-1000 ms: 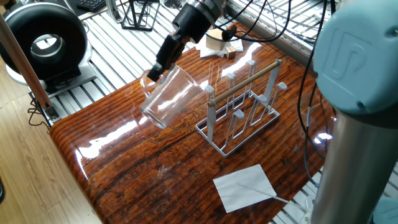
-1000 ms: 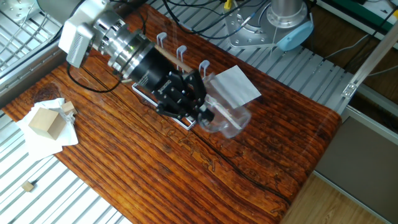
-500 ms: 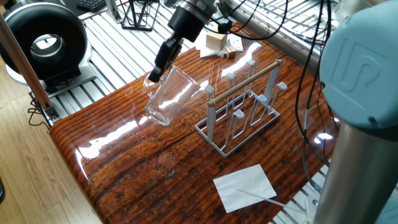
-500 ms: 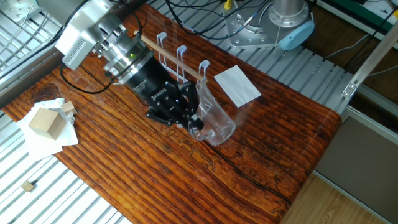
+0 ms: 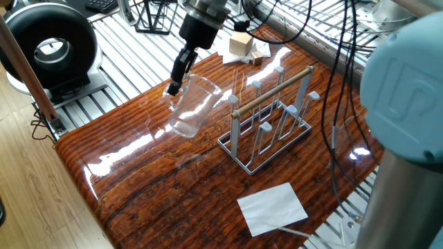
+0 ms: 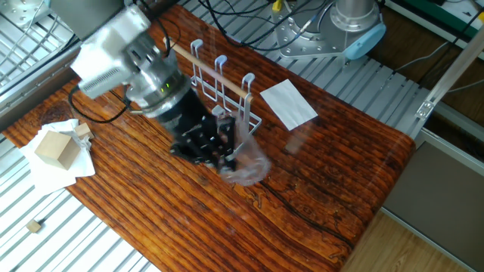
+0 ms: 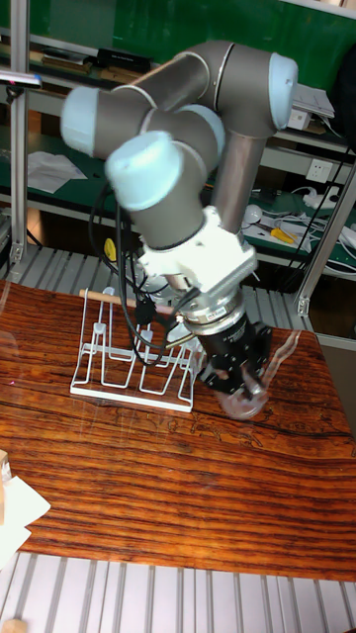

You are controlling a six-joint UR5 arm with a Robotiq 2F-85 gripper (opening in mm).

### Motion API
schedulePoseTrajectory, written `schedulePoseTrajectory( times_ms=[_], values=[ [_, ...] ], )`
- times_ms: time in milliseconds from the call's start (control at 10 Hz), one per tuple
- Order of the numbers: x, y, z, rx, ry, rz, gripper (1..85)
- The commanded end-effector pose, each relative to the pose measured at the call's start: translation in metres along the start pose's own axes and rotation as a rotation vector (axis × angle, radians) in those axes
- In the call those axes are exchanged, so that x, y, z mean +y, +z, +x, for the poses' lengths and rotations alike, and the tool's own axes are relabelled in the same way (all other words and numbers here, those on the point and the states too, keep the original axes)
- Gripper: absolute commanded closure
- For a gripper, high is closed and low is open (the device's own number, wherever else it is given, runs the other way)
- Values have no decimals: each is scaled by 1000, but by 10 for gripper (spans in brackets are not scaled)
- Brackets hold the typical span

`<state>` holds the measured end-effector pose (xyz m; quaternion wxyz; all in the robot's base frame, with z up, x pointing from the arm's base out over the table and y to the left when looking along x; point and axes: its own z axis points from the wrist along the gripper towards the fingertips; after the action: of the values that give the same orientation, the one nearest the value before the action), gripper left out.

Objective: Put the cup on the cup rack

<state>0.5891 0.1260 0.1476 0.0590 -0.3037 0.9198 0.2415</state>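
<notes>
Just beside the rack, above the table, the cup (image 5: 194,105) is held tilted in the air. Its mouth is turned up toward the gripper (image 5: 174,81) and its bottom points down at the wood. It is made of clear glass, so the wood grain can be seen right through it. In the other fixed view it is seen only as a pale blur.

The cup is judged to be hard, smooth and easy to break. It is likely a bit slippery, so a firm but gentle hold is needed. It is held by the handle, with the jaws closed on the glass. A handle hold looks right, since the open mouth must be left free for a peg.

The rack (image 5: 270,117) is made of pale wire, with upright pegs and a wooden rod across the top. Nothing is hung on it yet. The cup is near its end but is not touching it, as far as can be told.

The table (image 5: 138,200) is shiny brown wood. A sheet of paper (image 5: 273,207) is lying near its edge, well apart from the cup.
</notes>
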Motion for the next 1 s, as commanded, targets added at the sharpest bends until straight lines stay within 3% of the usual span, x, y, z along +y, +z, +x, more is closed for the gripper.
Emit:
schedulePoseTrajectory(
  times_ms=[0, 300, 400, 600, 700, 900],
  values=[
    [-41, -4, 3, 47, -29, 184, 847],
    [-49, 0, 0, 41, -36, 205, 847],
    [-58, 0, 2, 62, -66, 244, 847],
    [-57, 9, 0, 68, -87, 258, 847],
    [-62, 11, 2, 90, -115, 287, 847],
    [-63, 13, 11, 141, -207, 295, 847]
  ],
)
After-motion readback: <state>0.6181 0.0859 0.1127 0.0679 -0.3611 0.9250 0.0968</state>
